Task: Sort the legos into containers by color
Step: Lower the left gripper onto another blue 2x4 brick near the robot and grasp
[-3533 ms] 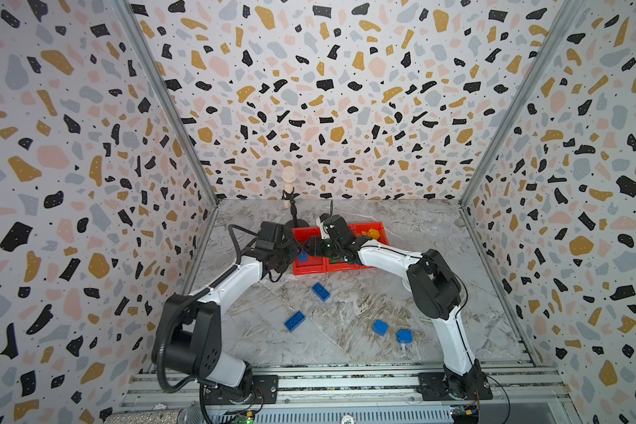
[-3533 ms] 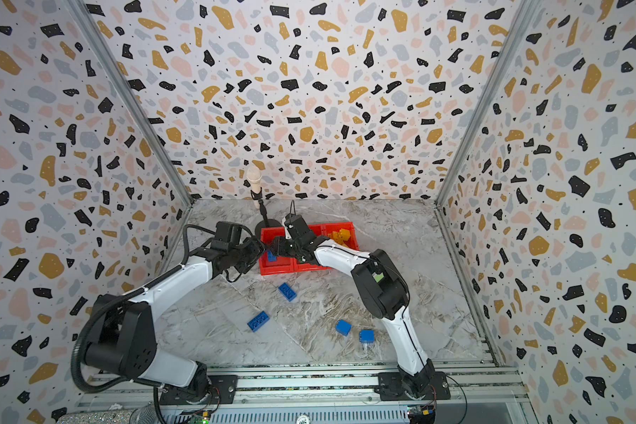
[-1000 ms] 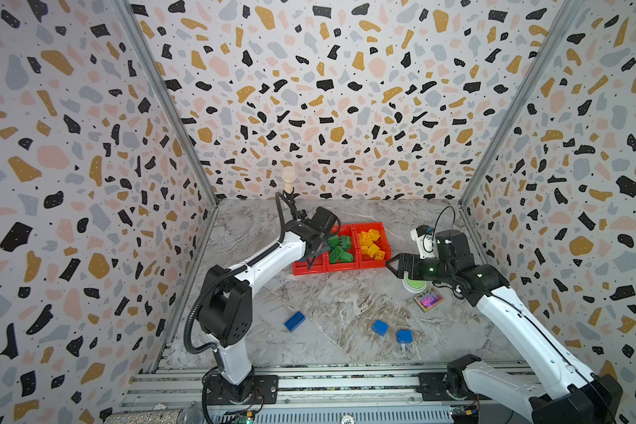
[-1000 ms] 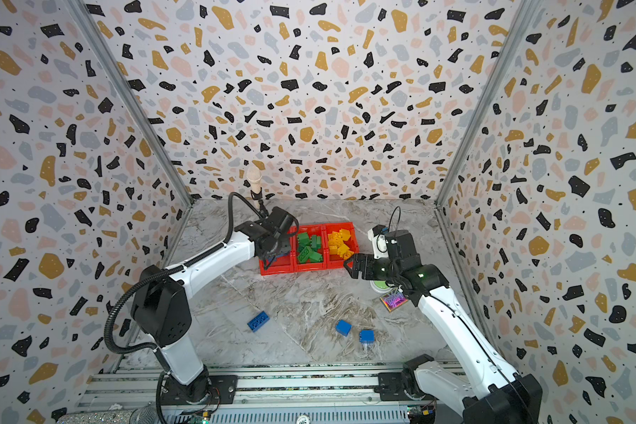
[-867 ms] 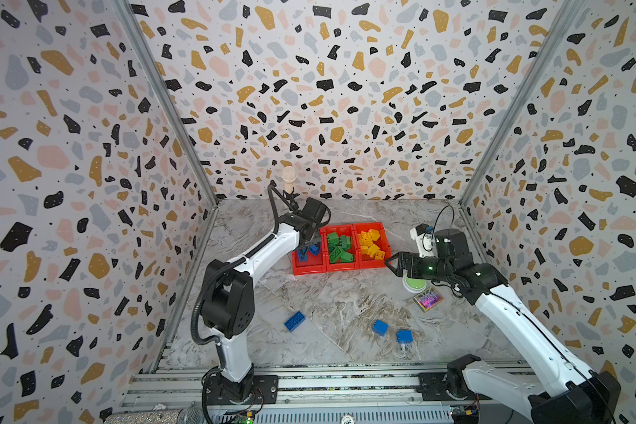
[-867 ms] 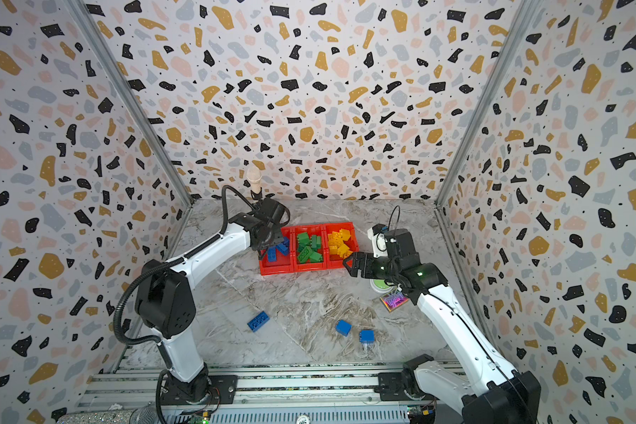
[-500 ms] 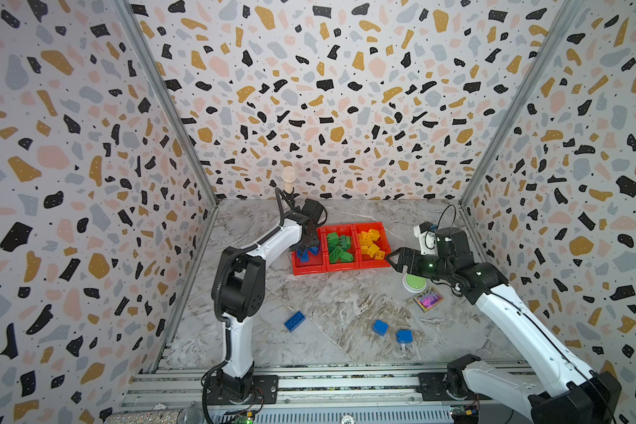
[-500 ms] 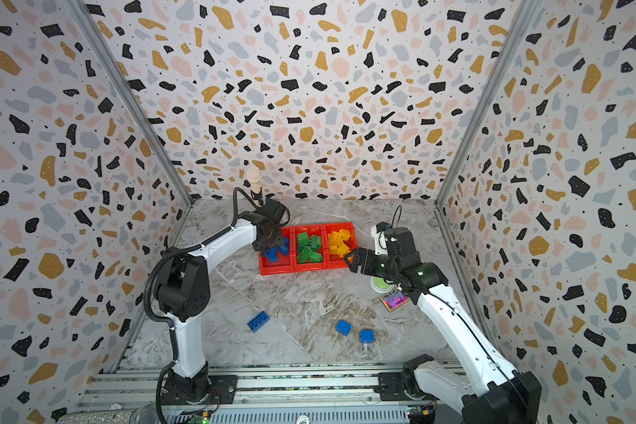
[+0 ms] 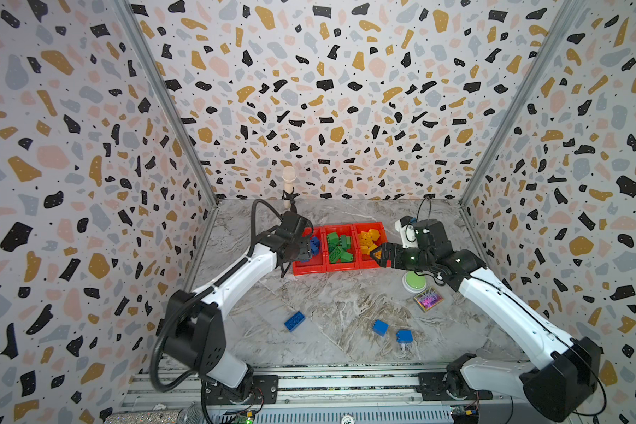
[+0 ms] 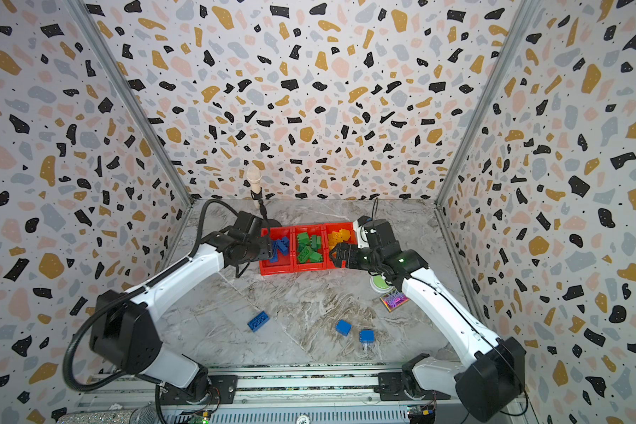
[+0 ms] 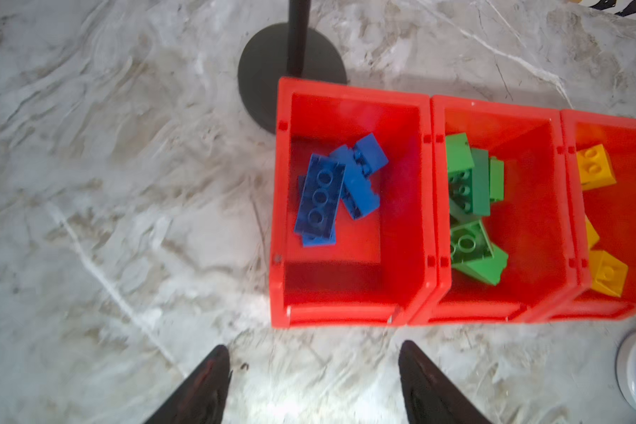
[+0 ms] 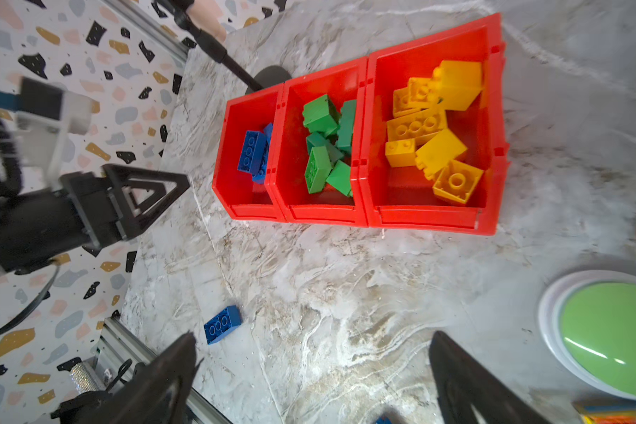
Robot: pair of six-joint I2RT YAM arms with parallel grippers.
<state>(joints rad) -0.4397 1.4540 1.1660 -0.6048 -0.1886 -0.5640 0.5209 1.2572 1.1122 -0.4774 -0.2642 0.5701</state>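
Observation:
Three joined red containers (image 9: 311, 270) stand at the back: blue legos (image 11: 320, 198) in the left one, green legos (image 11: 470, 183) in the middle one, yellow legos (image 12: 434, 147) in the right one. My left gripper (image 9: 307, 249) hangs open and empty by the left container's outer side, its fingers (image 11: 206, 381) wide apart over bare floor. My right gripper (image 9: 377, 253) is open and empty at the right container's front corner. On the floor lie a long blue brick (image 9: 295, 321) and two square blue bricks (image 9: 380, 327) (image 9: 404, 336).
A green-topped white button (image 9: 415, 281) and an iridescent card (image 9: 427, 299) lie under the right arm. A black round-based stand (image 11: 291, 62) rises just behind the left container. Patterned walls close in the left, back and right sides.
My left gripper has gone from shut to open and drawn back to the left container's outer side. The right gripper has edged closer to the right container.

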